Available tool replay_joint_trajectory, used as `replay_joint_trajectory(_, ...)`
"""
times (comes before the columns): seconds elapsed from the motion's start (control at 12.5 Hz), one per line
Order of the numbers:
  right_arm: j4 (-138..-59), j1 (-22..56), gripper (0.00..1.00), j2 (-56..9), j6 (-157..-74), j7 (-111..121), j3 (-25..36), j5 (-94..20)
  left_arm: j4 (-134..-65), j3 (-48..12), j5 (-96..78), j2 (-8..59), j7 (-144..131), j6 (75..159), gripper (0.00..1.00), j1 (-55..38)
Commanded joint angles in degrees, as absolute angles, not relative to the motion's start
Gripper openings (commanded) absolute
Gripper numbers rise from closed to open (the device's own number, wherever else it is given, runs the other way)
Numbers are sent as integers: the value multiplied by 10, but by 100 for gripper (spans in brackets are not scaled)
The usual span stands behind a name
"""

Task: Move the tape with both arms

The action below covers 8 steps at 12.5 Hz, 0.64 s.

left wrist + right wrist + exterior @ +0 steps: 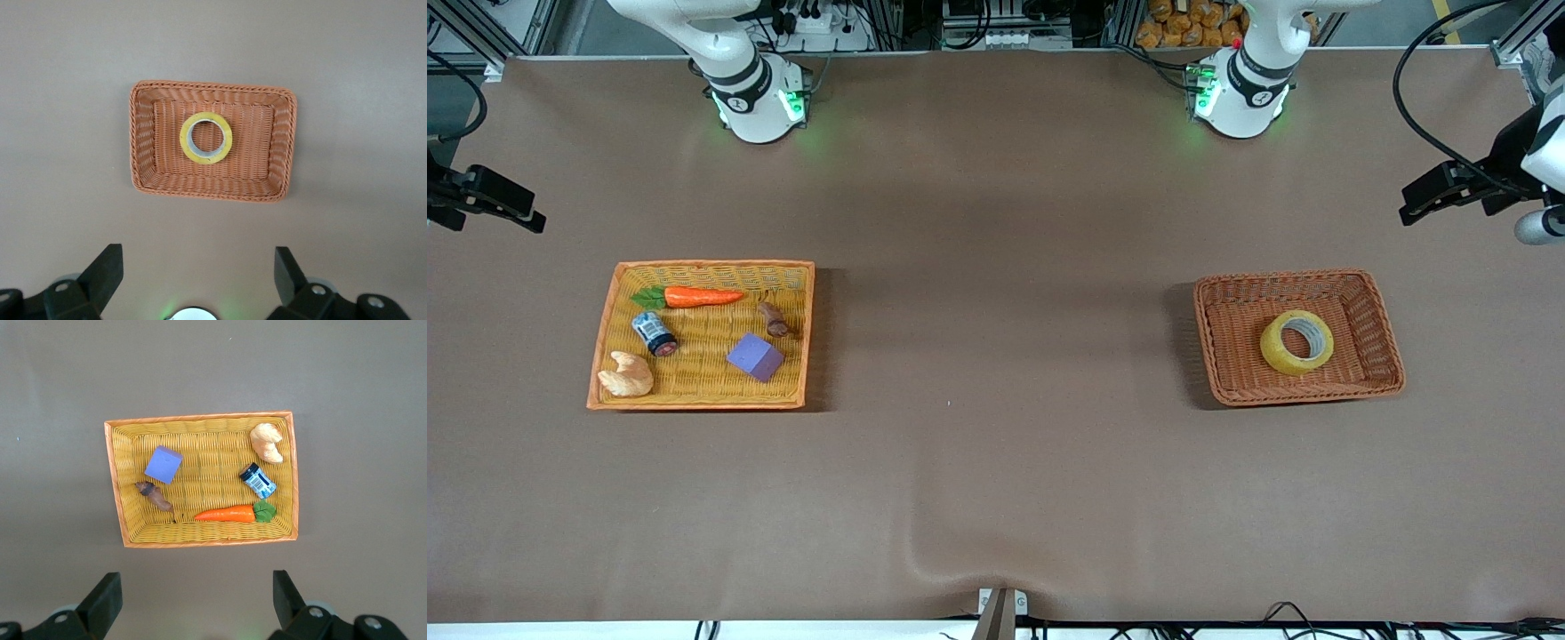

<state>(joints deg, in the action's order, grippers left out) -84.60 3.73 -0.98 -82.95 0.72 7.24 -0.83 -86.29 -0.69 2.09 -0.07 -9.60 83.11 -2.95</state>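
The tape [1296, 342], a yellowish ring with a grey-white core, lies flat in a brown wicker basket [1369, 307] toward the left arm's end of the table. It also shows in the left wrist view [206, 137]. My left gripper [198, 263] is open and empty, high over the bare table between its green-lit base [1234, 93] and that basket [280, 150]. My right gripper [197, 583] is open and empty, high over the table between its base [760, 102] and the orange-rimmed tray [200, 420]. Both hands show in the front view.
The orange-rimmed wicker tray [711, 265] at the right arm's end holds a carrot [698, 296], a small dark jar [655, 332], a purple block [755, 356], a croissant [627, 375] and a brown piece [774, 319]. Black hardware [1449, 188] juts in at each end of the table.
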Motion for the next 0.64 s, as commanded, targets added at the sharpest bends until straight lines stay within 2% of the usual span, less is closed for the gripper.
replay_joint_trajectory(0.0,-843,33,100,-6,-830,7,68,-6,-852,-2,34,-4,-84,830,100,-33)
replay_joint_trajectory(0.32,-843,33,100,-7,-831,7,68,-6,-849,-9,32,9,-56,830,100,-4)
replay_joint_trajectory(0.56,-843,33,100,-2,-826,6,68,-6,-845,-49,31,14,-56,830,100,38)
